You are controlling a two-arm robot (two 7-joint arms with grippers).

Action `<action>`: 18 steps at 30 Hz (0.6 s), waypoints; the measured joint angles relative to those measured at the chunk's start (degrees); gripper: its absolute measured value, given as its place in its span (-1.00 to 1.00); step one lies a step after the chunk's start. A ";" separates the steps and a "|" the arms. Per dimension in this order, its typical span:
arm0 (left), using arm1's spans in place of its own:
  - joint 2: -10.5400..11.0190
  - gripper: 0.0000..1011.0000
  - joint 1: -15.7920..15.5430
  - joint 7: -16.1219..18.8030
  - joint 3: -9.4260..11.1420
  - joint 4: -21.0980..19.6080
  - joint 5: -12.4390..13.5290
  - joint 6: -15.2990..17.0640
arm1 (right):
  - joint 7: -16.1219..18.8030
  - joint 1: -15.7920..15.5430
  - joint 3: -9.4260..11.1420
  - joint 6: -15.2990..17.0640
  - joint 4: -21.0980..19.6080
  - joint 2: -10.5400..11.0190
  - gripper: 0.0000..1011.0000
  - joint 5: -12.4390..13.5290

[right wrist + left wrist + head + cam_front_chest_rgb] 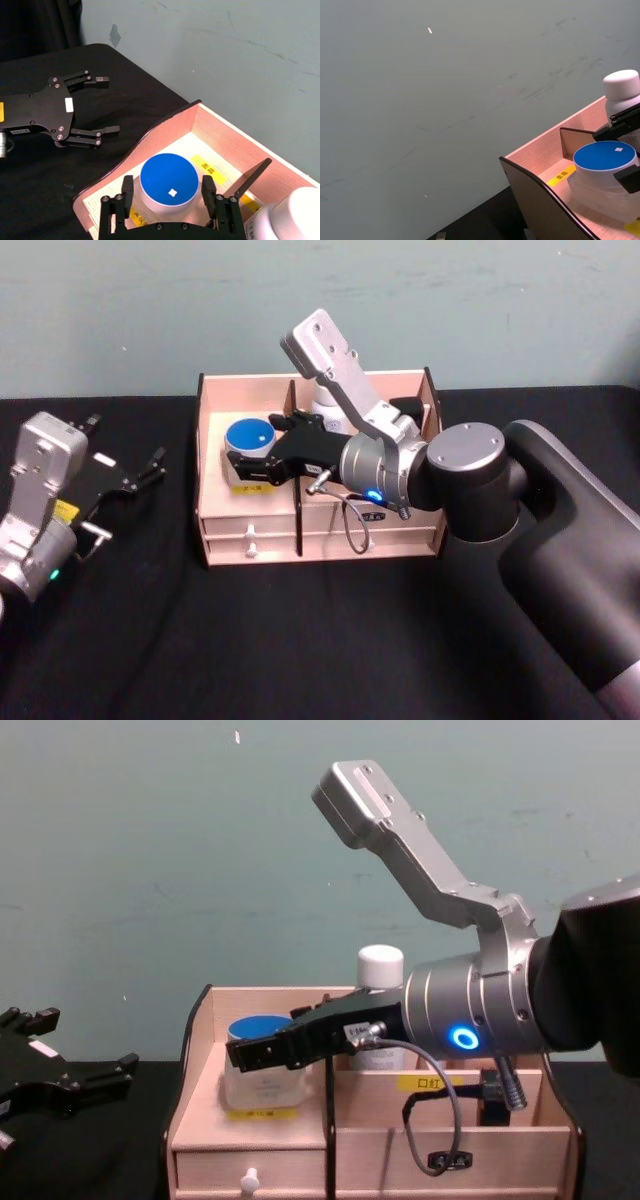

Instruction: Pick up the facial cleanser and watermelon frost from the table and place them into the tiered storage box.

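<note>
While the right hand point(167, 200) reaches over the tiered storage box point(215, 530), its fingers flank the blue-lidded jar point(248, 436) standing in the left compartment, though they do not grip it. A white-capped bottle point(380, 965) stands in the far compartment. Withdrawing carelessly could snag the jar or the divider and tip it. The left hand point(125, 480) hangs released over the tabletop point(300, 640) at left

We see the tiered storage box point(250, 530) in pale matt wood with visible grain and dark edges. At frame centre, the blue-lidded jar point(168, 181) looks like smooth plastic, its lid matt. The right gripper point(168, 200) has matt black fingers point(128, 192); its arm is brushed metal. The counter point(150, 640) wears matt black cloth.
</note>
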 joint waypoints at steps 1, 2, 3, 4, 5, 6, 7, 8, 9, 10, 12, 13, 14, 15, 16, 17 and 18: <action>0.00 0.98 0.00 0.00 0.00 0.00 0.00 0.00 | 0.00 0.00 0.00 0.00 -0.01 0.00 0.69 0.00; 0.00 0.98 0.01 0.00 0.00 0.00 0.00 0.00 | 0.00 0.00 0.00 0.00 -0.01 0.00 0.74 0.00; 0.00 0.98 0.00 0.00 0.00 0.00 0.00 0.00 | 0.00 -0.01 0.00 0.00 -0.02 0.01 0.79 0.00; 0.00 0.98 0.00 0.00 0.00 0.00 0.00 0.00 | 0.00 -0.01 0.00 0.00 -0.02 0.02 0.86 0.00; 0.00 0.98 0.00 0.00 0.00 0.00 0.00 0.00 | 0.00 -0.01 0.00 0.00 -0.02 0.02 0.92 0.00; 0.00 0.98 0.00 0.00 0.00 0.00 0.01 0.00 | 0.00 -0.02 0.00 0.00 -0.03 0.02 0.95 0.00; 0.00 0.98 0.00 0.00 0.00 0.00 0.01 0.00 | -0.06 -0.12 0.09 -0.32 -0.19 0.04 0.98 0.00; 0.00 0.98 0.00 0.00 0.00 0.00 0.00 0.00 | -0.10 -0.19 0.14 -0.46 -0.30 0.06 0.98 -0.01; 0.00 0.98 0.00 0.00 0.00 0.00 0.00 0.00 | -0.20 -0.37 0.28 -0.99 -0.74 0.15 0.98 -0.05; 0.00 0.98 0.00 0.00 0.00 0.00 0.00 0.00 | -0.21 -0.44 0.34 -1.22 -1.00 0.21 0.98 -0.06; 0.00 0.98 0.00 0.00 0.00 0.00 0.00 0.00 | -0.22 -0.57 0.46 -1.66 -1.64 0.37 0.98 -0.09; 0.00 0.98 0.00 0.00 0.00 0.00 0.01 0.00 | -0.20 -0.70 0.57 -2.04 -2.39 0.54 0.98 -0.10; 0.00 0.98 0.00 0.00 0.00 0.00 0.00 0.00 | -0.19 -0.77 0.63 -2.16 -2.76 0.63 0.98 -0.10; 0.00 0.98 0.00 0.00 0.00 0.00 0.01 0.00 | -0.16 -0.92 0.74 -2.39 -3.70 0.88 0.98 -0.09; 0.00 0.98 0.00 0.00 0.00 0.00 0.00 0.00 | -0.16 -0.92 0.74 -2.39 -3.70 0.88 0.98 -0.09; 0.00 0.98 0.00 0.00 0.00 0.00 0.00 0.00 | -0.14 -1.18 0.96 -2.64 -5.12 1.26 0.98 -0.08; 0.00 0.98 0.00 0.00 0.00 0.00 0.01 0.00 | -0.14 -1.18 0.96 -2.64 -5.12 1.26 0.98 -0.08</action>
